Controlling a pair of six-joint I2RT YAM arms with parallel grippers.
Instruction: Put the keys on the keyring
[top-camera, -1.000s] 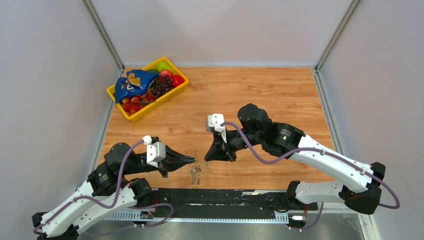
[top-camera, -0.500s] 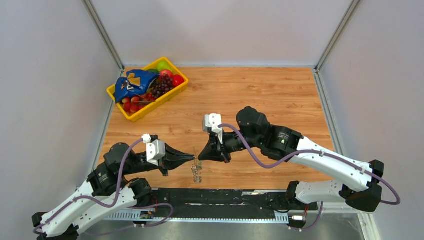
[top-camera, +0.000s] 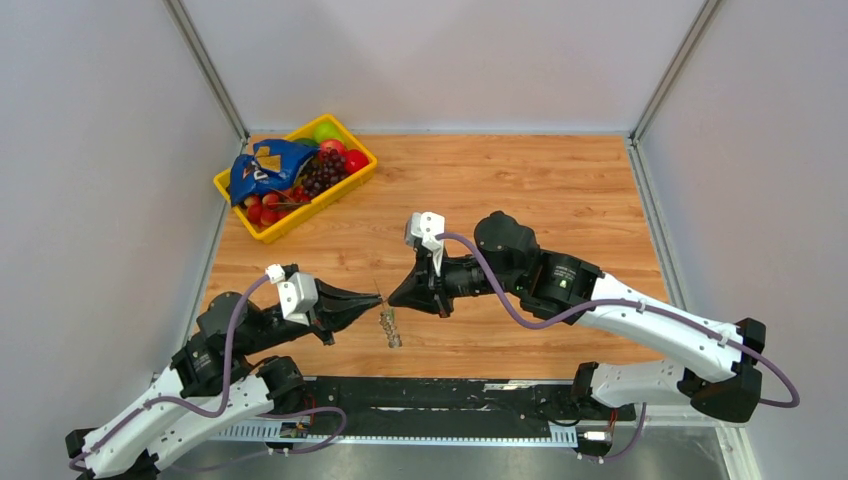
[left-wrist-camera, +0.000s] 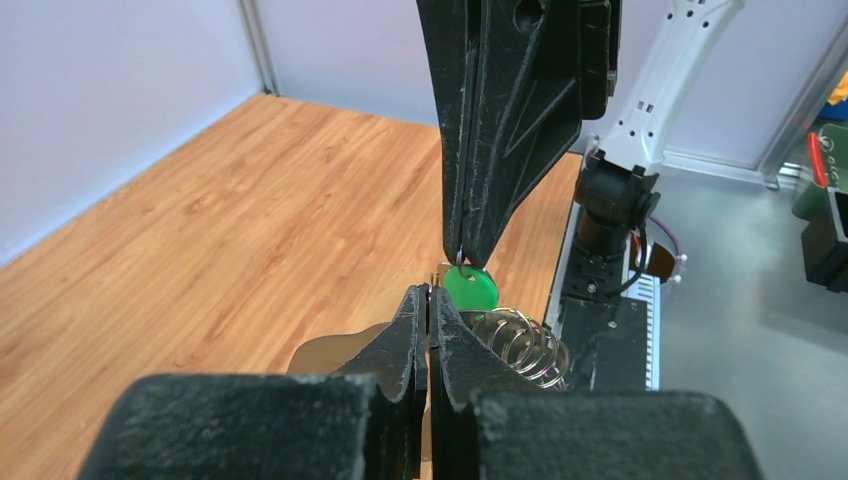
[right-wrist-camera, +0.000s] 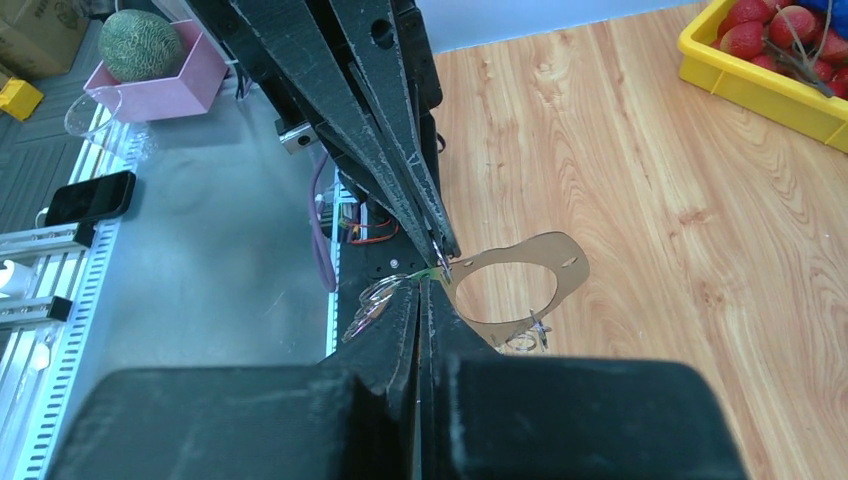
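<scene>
The keyring (top-camera: 389, 328) is a bunch of silvery wire rings (left-wrist-camera: 520, 345) with a flat tan loop (right-wrist-camera: 572, 265), hanging well above the table's near middle. A small green key (left-wrist-camera: 470, 291) hangs among them. My left gripper (top-camera: 376, 296) and right gripper (top-camera: 392, 298) meet tip to tip over the bunch. In the left wrist view the left gripper (left-wrist-camera: 430, 293) is shut on a thin wire ring. The right gripper's fingers (left-wrist-camera: 500, 130) come in nearly level from the right, pinching the small ring that carries the green key. In the right wrist view the right gripper (right-wrist-camera: 424, 283) is shut.
A yellow basket (top-camera: 222, 184) of fruit with a blue bag stands at the back left. The black arm rail (top-camera: 440, 395) runs along the near edge. Off the table, the right wrist view shows a pink box (right-wrist-camera: 170, 95) and a phone (right-wrist-camera: 90, 197).
The right gripper has moved left to meet the left gripper's tip. Both tips and the hanging bunch have shifted away from the near edge.
</scene>
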